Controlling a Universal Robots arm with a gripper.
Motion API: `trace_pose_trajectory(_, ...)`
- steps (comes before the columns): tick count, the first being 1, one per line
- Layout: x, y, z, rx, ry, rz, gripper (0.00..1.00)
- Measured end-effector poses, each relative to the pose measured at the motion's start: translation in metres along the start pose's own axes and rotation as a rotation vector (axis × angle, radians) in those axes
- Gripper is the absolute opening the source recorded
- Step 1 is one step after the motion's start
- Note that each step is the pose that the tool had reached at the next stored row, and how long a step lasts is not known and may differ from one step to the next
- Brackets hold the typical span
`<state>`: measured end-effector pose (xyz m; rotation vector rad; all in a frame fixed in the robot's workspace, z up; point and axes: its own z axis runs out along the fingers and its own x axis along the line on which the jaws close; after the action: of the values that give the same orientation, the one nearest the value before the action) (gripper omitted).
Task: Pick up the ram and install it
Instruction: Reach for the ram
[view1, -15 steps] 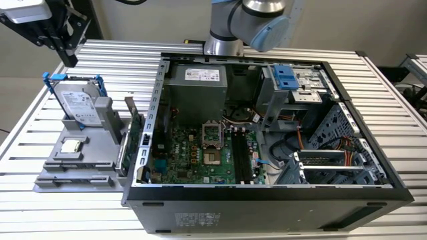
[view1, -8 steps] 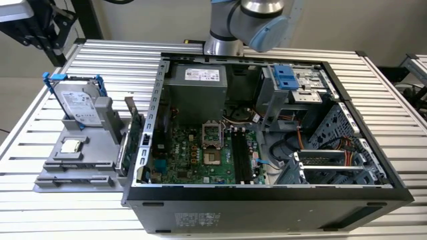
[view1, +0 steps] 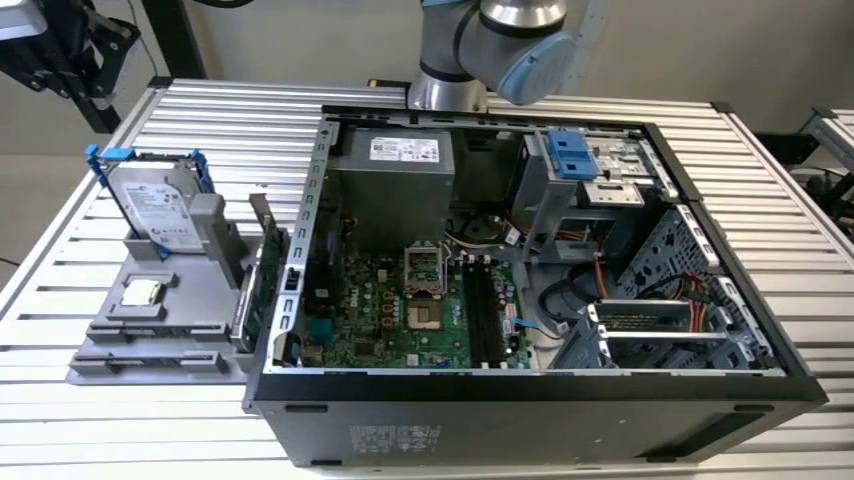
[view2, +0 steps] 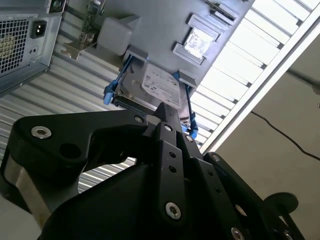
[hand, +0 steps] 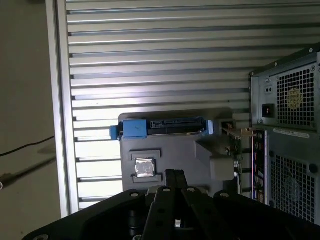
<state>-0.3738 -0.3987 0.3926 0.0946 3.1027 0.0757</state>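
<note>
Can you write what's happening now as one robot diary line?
gripper: shut, empty | ram: standing in grey holder, untouched

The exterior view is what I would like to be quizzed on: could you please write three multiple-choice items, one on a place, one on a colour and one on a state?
1. Where is the ram?
A. in a motherboard slot
B. standing on edge in the grey holder, on the exterior view's left of the computer case
C. on top of the power supply

2. What colour is the frame around the hard drive?
A. red
B. yellow
C. blue

3. How is the computer case?
A. its side is open and the motherboard shows
B. closed
C. upside down

Answers:
1. B, the thin grey stick stands in the holder beside the green expansion card.
2. C, blue rails flank the drive.
3. A, the board lies bare to the camera.
</note>
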Motion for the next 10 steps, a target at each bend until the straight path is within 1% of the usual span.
trace_pose_trajectory(10, 0.0002, -0.0005, 0.0, -0.0001, -0.0001, 0.0, 0.0)
